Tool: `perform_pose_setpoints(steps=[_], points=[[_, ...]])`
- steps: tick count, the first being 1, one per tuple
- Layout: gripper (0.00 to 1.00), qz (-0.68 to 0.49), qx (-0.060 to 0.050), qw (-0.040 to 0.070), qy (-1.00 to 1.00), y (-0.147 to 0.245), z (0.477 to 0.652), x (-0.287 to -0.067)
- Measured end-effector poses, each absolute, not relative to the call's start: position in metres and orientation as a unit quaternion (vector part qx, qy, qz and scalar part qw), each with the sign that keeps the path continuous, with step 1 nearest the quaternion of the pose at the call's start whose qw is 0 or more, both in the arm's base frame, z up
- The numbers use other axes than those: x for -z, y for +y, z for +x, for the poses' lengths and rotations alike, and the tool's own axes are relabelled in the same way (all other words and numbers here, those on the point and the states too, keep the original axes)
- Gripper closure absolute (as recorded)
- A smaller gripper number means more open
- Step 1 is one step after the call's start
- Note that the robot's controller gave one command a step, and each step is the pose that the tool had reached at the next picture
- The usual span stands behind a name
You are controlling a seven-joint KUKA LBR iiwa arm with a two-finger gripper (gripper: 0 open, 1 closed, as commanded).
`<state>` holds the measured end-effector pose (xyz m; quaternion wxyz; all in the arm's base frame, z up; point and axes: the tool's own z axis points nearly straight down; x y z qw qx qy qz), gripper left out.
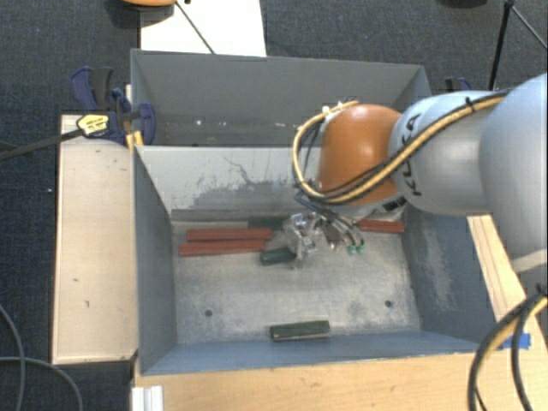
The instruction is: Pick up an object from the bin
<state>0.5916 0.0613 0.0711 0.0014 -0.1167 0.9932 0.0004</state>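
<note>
My gripper [301,243] hangs low over the back middle of the bin, its metal fingers pointing down and to the left. Right at its tips lies a small dark green block [276,257], touching or nearly touching the fingers. I cannot tell whether the fingers are round it. Two long red-brown bars [224,241] lie side by side along the back wall, just left of the gripper. A dark flat bar [300,330] rests near the front wall, apart from the gripper.
Another red piece [379,226] shows at the back right, partly hidden under the arm's orange cover. The arm and its cables cover the bin's right rear. The floor between the green block and the front bar is bare grey metal.
</note>
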Motion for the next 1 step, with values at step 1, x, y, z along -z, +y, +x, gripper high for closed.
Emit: perform_pose_setpoints(steps=[1], points=[[1.00, -0.101, 0.000, 0.002, 0.995, 0.0416, 0.5710, -0.2137]])
